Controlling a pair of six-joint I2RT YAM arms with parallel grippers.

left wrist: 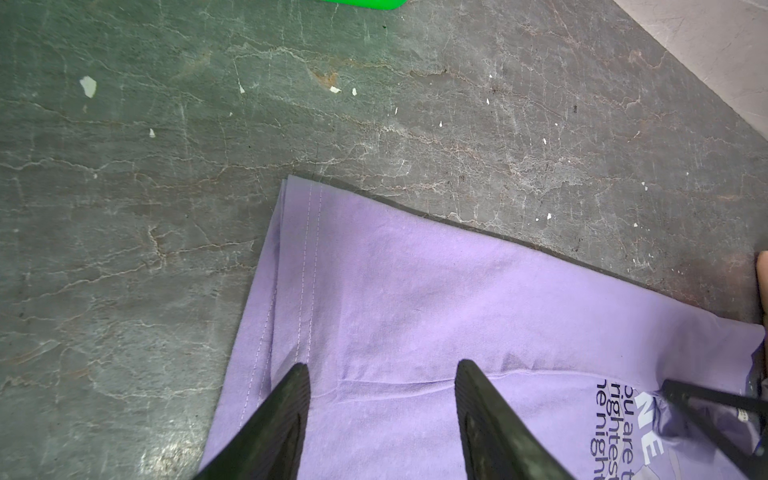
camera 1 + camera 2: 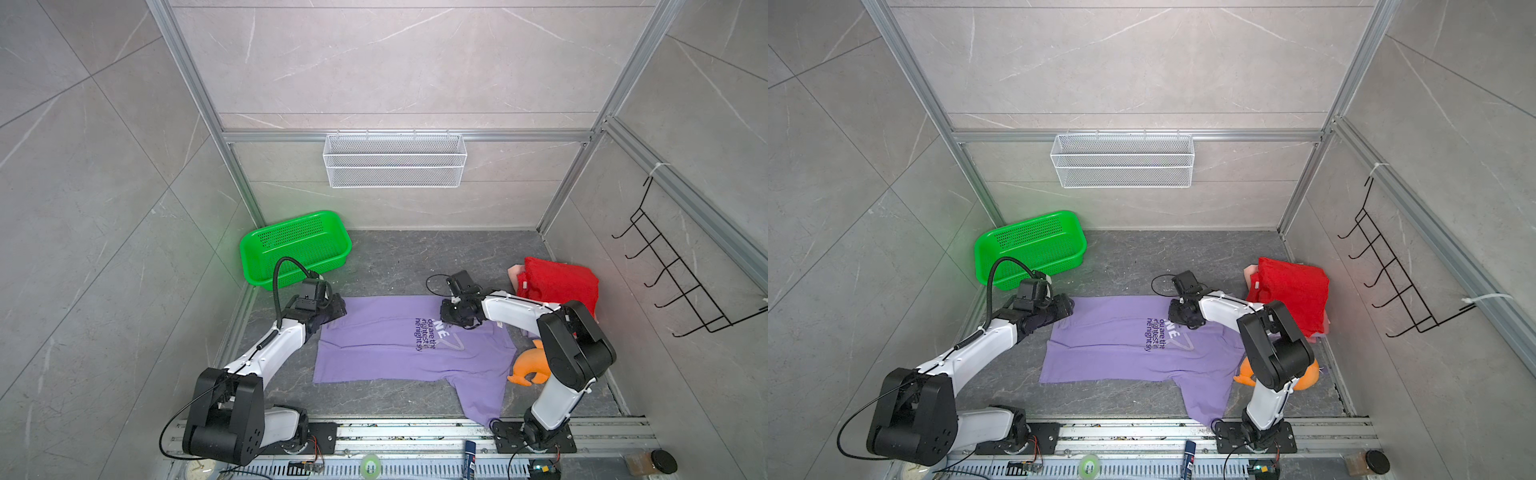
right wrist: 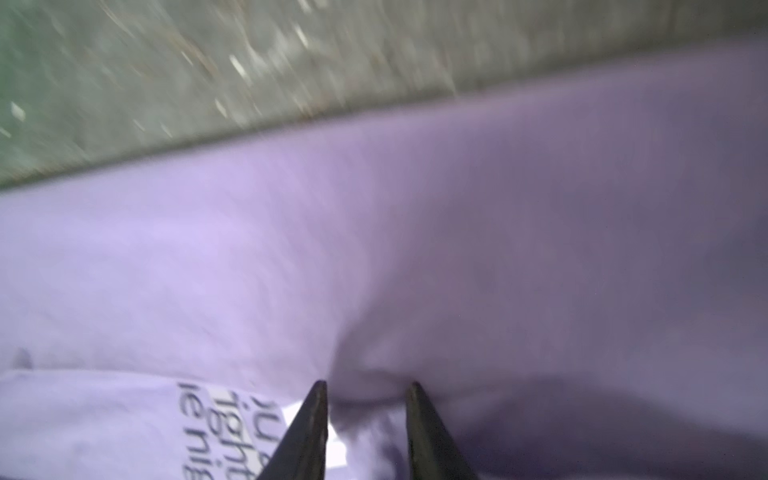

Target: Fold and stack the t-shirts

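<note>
At the middle of the table lies the part-folded lavender t-shirt, left gripper gaping over its far-left corner, right gripper narrow around a pucker, grip unclear; next probably needs matched pinches.

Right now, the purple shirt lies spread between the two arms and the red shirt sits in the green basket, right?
Not quite. The purple shirt lies spread as you say, but the red shirt is outside the green basket; both top views show it by the right wall.
</note>
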